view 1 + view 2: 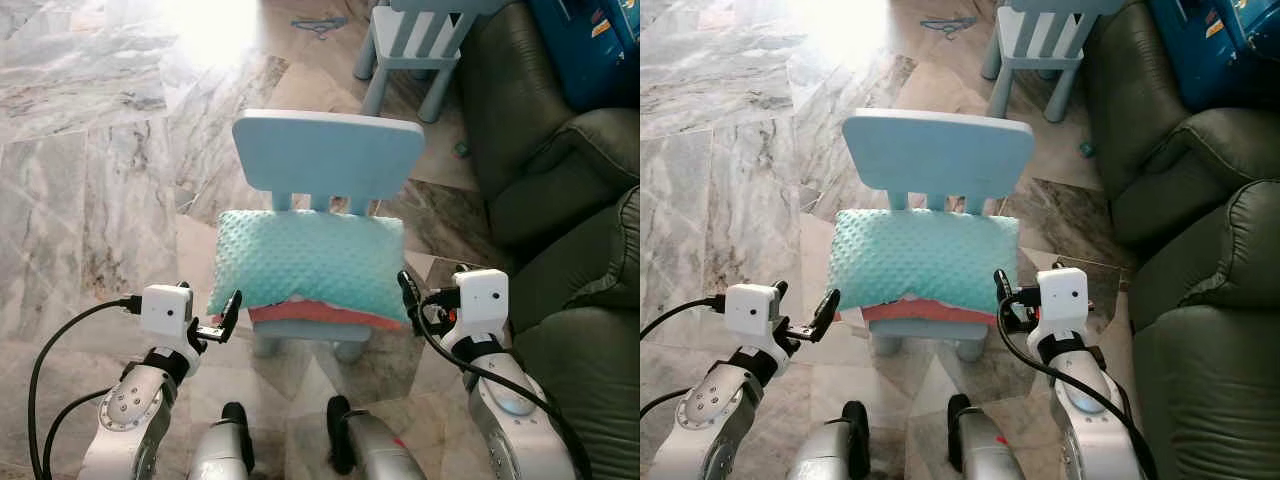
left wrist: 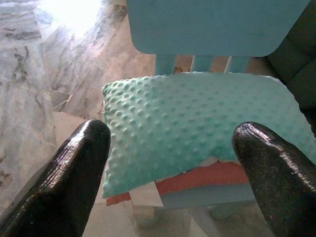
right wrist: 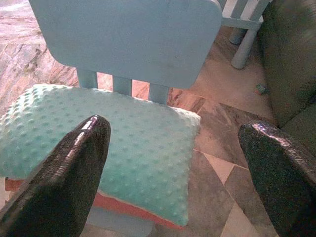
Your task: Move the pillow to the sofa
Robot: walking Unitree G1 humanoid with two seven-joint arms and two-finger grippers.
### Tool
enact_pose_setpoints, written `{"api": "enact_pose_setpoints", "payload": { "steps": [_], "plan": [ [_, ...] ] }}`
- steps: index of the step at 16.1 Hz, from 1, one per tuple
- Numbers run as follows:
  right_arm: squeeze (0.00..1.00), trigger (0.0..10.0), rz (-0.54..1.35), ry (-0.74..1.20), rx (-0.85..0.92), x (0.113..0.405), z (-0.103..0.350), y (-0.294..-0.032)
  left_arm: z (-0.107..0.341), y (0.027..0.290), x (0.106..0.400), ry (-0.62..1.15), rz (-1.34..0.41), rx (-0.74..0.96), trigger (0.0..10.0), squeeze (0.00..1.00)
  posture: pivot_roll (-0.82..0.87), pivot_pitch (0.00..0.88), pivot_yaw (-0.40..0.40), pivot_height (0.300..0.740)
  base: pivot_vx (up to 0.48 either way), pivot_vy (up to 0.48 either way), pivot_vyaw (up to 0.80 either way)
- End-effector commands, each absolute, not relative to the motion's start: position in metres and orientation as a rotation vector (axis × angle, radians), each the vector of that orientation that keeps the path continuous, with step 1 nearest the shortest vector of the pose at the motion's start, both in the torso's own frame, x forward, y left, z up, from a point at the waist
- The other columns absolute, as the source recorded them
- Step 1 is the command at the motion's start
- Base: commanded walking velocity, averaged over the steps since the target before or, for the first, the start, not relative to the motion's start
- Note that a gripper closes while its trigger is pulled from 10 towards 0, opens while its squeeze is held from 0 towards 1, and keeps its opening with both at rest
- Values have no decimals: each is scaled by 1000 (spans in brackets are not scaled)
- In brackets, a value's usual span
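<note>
A mint-green dotted pillow (image 1: 310, 262) with an orange underside lies on the seat of a small light-blue chair (image 1: 328, 152) right in front of me. My left gripper (image 1: 228, 318) hovers open just off the pillow's near left corner. At the pillow's right end, my right gripper (image 1: 408, 292) is open too. The left wrist view shows the pillow (image 2: 197, 123) between the spread black fingers (image 2: 74, 168). The right wrist view shows the pillow's right end (image 3: 123, 143) and marble floor between its fingers (image 3: 74, 168). The dark green sofa (image 1: 580, 260) stands to my right.
A second light-blue chair (image 1: 415, 45) stands farther back near the sofa's end. Something blue (image 1: 590, 45) rests on the sofa at the back right. Open marble floor (image 1: 90, 150) spreads to the left, with bright glare at the top.
</note>
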State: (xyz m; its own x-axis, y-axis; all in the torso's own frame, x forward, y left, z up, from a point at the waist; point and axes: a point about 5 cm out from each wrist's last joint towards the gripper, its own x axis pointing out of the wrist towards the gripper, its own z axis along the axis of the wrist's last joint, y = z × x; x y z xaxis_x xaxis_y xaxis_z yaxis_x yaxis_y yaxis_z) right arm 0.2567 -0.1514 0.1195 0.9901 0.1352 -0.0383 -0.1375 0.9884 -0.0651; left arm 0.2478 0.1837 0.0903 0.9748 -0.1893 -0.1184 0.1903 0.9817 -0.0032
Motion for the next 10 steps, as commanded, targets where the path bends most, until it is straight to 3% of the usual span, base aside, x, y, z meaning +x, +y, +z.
{"api": "enact_pose_setpoints", "payload": {
  "steps": [1, 10],
  "plan": [
    [0, 10000, 136, 42, -65, 253, 119, -151, 85, 184, 243, 150, -192, 14, 10000, 0, -34, 358, -37, 710, 0, 0, 0],
    [0, 10000, 146, 40, -71, 253, 119, -152, 81, 183, 243, 162, -197, 24, 10000, 0, -37, 355, -39, 600, 0, 0, 0]
  ]
}}
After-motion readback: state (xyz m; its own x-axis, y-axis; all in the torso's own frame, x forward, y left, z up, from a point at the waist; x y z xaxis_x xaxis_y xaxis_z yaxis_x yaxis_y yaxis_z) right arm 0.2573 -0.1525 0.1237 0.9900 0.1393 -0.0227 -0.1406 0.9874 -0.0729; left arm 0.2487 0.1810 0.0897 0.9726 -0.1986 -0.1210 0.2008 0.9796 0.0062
